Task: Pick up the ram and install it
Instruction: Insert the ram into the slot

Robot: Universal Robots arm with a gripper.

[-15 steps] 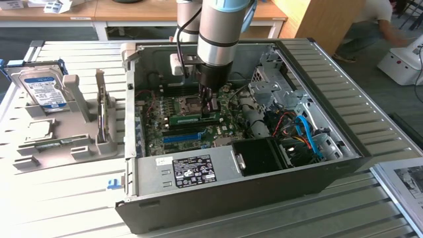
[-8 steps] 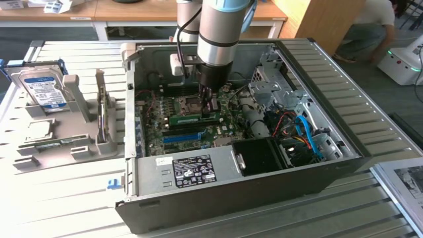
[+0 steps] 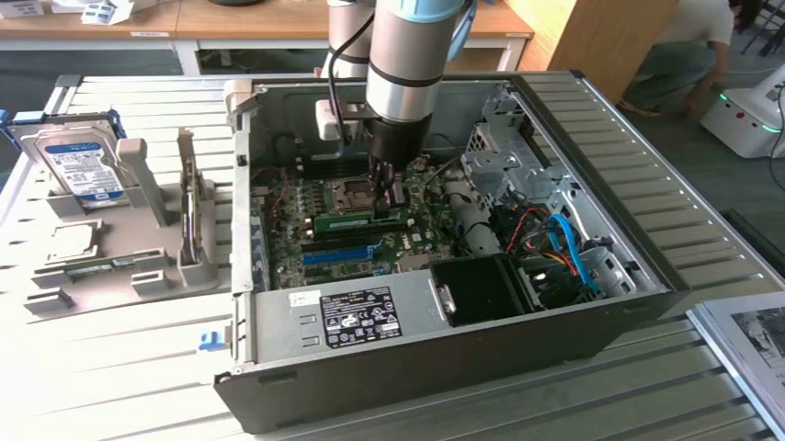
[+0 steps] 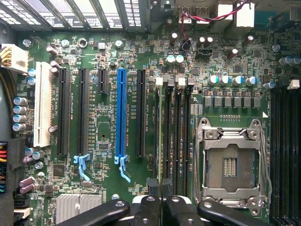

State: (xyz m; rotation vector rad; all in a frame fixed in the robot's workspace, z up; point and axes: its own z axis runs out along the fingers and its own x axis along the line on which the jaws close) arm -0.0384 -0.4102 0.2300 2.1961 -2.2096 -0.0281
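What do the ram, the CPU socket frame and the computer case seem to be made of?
The ram looks like green circuit board, matt, with a white paper-like label. The CPU socket frame looks like bare metal, going by its silvery sheen. The computer case is probably sheet metal, painted dark outside and bare grey inside.

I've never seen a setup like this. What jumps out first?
A grey robot arm reaches down into an open computer case. Its gripper seems to pinch one end of the green ram standing on the motherboard. On the exterior view's left, a hard drive stands in a grey holder.
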